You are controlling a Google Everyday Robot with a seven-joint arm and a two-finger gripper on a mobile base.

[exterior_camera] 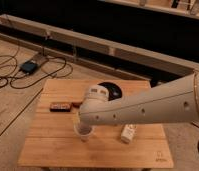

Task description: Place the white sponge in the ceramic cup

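The ceramic cup (83, 133) stands on the wooden table (53, 145) near its middle front; only its lower wall and part of its rim show. My gripper (85, 124) points down right over the cup's mouth, mostly hidden by my own white wrist and forearm (143, 110), which reach in from the right. The white sponge is not visible; it is hidden by the arm or the cup.
A white bottle with a label (127, 134) lies to the right of the cup. A dark round bowl (111, 89) sits at the back of the table. A dark flat bar (60, 106) lies at the left. Cables and a blue box (29, 66) lie on the floor.
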